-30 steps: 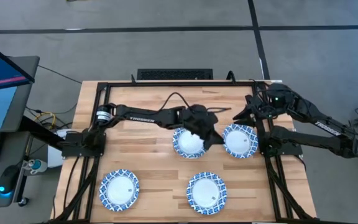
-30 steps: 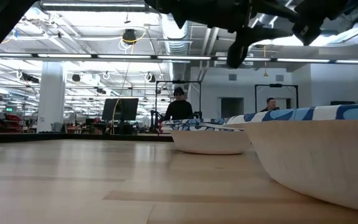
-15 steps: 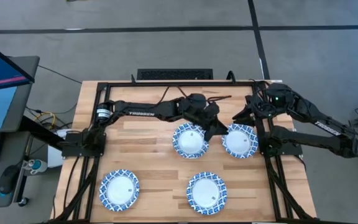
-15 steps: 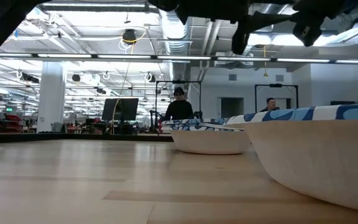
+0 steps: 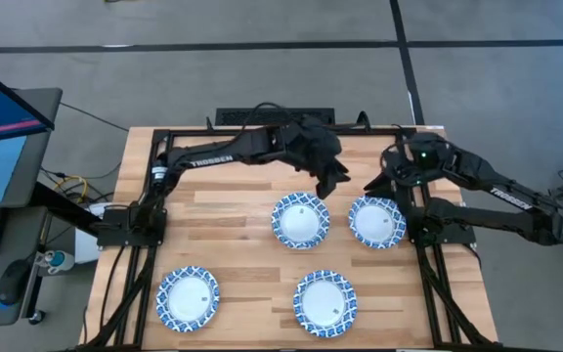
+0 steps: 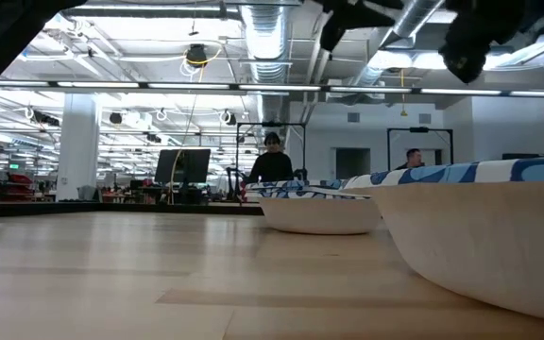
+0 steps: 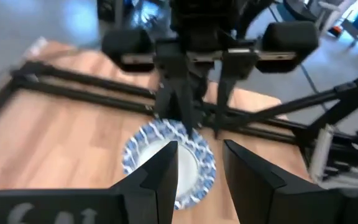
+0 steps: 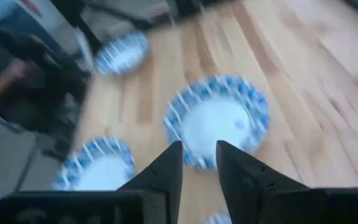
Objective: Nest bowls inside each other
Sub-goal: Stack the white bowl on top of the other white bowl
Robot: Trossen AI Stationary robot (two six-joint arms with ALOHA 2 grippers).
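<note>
Left tool [image 5: 332,182]: you lifted it off centre bowl [image 5: 300,220] and drew it back; fingers parted, nothing held. That bowl sits on desk [image 5: 233,235] just ahead of tool, so placement there looks done. Left arm stretched high across desk's back. Right tool [image 5: 376,183]: hovers by rim of right-hand bowl [image 5: 376,221], fingers slightly apart, empty. Two more bowls [image 5: 188,297] well off, un-nested.

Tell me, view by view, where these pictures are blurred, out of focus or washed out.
High view: sharp and evenly lit, all four bowls crisp, like the front left bowl. Low view: the nearest bowl looms large and soft at the right edge; bright ceiling lights glare behind. Left wrist view: smeared throughout, the bowl past the left gripper soft. Right wrist view: likewise smeared around the right gripper.
</note>
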